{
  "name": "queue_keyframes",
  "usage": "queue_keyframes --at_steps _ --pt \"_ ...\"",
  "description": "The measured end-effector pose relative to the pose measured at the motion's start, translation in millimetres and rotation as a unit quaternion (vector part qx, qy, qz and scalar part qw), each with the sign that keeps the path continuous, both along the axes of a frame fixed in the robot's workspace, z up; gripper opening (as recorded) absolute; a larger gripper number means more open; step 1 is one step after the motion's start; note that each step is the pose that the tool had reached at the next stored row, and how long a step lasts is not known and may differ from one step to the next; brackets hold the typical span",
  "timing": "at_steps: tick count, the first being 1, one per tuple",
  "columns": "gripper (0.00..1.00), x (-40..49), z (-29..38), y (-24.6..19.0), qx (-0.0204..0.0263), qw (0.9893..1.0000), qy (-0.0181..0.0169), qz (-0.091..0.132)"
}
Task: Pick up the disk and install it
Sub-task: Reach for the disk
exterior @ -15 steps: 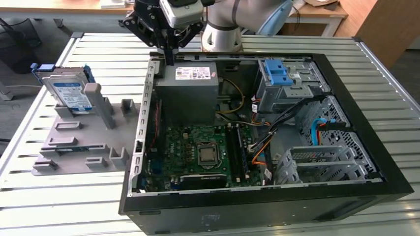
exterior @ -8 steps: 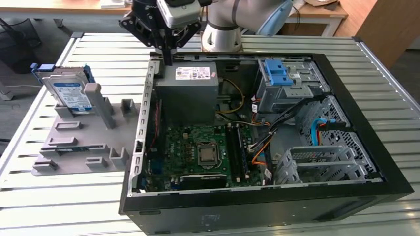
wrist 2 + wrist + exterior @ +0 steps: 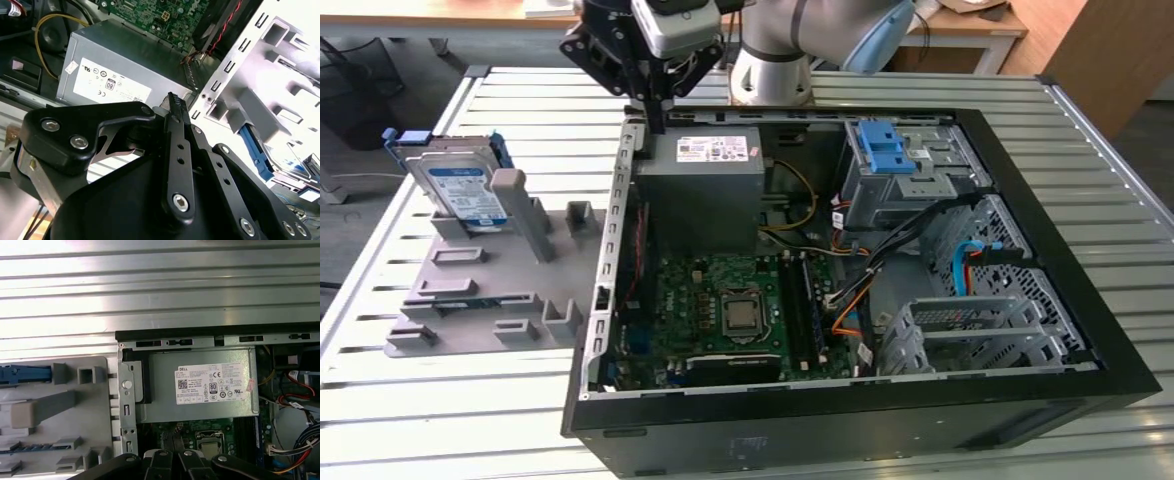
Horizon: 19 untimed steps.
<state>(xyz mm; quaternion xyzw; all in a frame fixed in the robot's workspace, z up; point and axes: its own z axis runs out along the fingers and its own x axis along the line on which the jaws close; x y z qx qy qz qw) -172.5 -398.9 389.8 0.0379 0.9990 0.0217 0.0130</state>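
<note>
The disk [image 3: 463,187], a silver drive with a white-and-blue label in a blue carrier, stands upright on the grey fixture [image 3: 467,290] at the exterior view's left, outside the computer case. Its blue carrier edge shows in both wrist views [image 3: 256,150] [image 3: 24,374]. My gripper [image 3: 652,110] hangs over the case's far corner, above the power supply [image 3: 704,190], to the exterior view's right of the disk and apart from it. Its black fingers [image 3: 173,100] stand shut together with nothing between them, and their bases [image 3: 172,460] show in the first wrist view.
The open black computer case [image 3: 1067,300] lies on a slatted metal table [image 3: 520,95]. Inside are the motherboard [image 3: 727,310], loose cables [image 3: 854,270] and a grey drive bay with a blue latch piece [image 3: 894,150]. A second metal cage [image 3: 974,330] sits nearer the front.
</note>
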Motion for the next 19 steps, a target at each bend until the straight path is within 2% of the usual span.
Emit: queue_keyframes --at_steps 13,17,18,19 --pt "0.11 -5.9 -0.4 0.0 0.0000 1.0000 0.0000 0.000" --pt "0.11 -10.9 -0.9 0.0 0.0000 1.0000 0.0000 0.000" --pt "0.11 -18.5 -1.5 0.5 0.0000 1.0000 -0.0001 0.000" --pt "0.11 -21.1 -1.7 2.9 0.0000 1.0000 0.0000 0.000"
